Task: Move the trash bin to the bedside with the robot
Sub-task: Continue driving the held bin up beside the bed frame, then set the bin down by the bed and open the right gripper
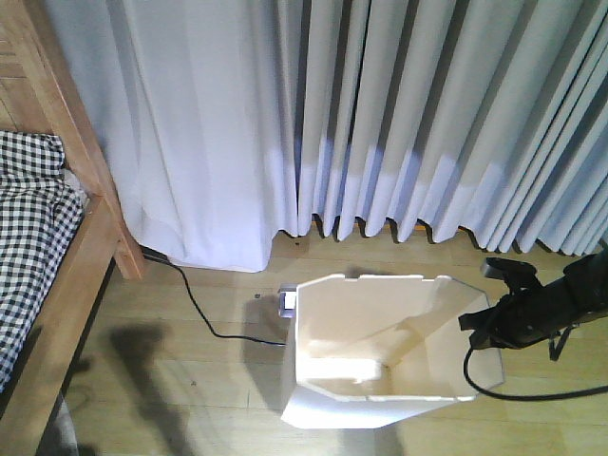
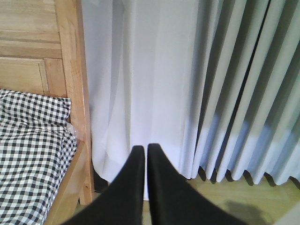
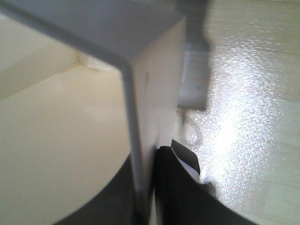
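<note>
Right jaws clamp the wall of the trash bin (image 1: 351, 410) on the floor (image 1: 190, 389); left jaws closed, empty. Slide it toward the bed (image 1: 76, 285), left of your jaws, without flexing the wall.

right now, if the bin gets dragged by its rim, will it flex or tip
The trash bin probably flexes: its wall looks thin where the right end effector pinches it. It looks empty, so likely light, sliding easily on the glossy floor. Held at one side only, it may twist.
</note>
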### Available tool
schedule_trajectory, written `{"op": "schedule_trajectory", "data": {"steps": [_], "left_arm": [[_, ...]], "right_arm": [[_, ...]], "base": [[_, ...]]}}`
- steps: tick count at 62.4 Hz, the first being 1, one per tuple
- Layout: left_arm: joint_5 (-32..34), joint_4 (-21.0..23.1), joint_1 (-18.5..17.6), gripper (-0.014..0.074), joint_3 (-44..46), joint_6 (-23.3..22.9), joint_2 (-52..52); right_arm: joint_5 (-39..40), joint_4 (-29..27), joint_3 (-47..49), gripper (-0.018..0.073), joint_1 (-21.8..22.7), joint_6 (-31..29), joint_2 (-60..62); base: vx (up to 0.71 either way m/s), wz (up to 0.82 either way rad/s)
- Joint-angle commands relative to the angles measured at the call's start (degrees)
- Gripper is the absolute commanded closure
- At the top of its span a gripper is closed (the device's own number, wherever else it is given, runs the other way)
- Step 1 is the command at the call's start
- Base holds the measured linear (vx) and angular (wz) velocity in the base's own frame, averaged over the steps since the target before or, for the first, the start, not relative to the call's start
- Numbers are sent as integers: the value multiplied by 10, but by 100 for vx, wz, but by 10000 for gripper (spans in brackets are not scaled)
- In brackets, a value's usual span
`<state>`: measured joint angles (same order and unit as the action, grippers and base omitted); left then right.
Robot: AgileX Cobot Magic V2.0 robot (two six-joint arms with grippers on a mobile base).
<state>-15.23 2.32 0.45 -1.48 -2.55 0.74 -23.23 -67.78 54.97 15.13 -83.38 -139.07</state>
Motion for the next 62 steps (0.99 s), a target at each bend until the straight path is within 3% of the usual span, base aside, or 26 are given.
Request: {"op": "schedule_trajectory", "data": {"steps": [1,8,30,47,62], "left_arm": [[40,3,0,602,-11,-3,8],[40,3,0,602,-11,-3,8],[40,3,0,602,-11,-3,8],[40,3,0,602,-11,-3,8],[40,3,0,602,-11,-3,8]], "right_arm": [[-73,-22,29,562,1,21,16],[-74,6,60,562,1,38,-13],[-100,18,180,559,-4,64,-111],[-109,120,289,551,-41,175,-191],[-134,140,378,548,-55,213,-255]], "base": [[0,0],[0,0],[0,0],[0,0],[0,0]]}}
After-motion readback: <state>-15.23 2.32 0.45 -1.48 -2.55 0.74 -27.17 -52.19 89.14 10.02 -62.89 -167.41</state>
